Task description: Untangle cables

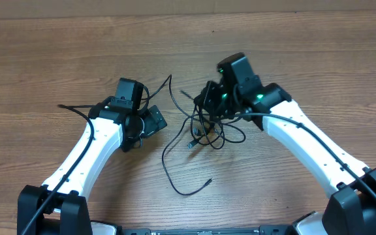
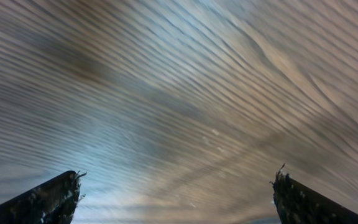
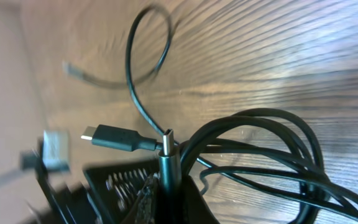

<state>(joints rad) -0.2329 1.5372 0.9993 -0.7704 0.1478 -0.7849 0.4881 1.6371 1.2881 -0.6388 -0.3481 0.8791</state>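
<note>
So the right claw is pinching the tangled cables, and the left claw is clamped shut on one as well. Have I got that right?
Not quite: the left gripper is wide open, holding nothing, above the table, as the left wrist view shows. The right gripper is indeed shut on the cables.

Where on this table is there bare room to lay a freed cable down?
Bare table runs along the far edge and outside the left arm and right arm. Crowded: the middle, where the cables bunch at the right tool and trail toward the near edge.
</note>
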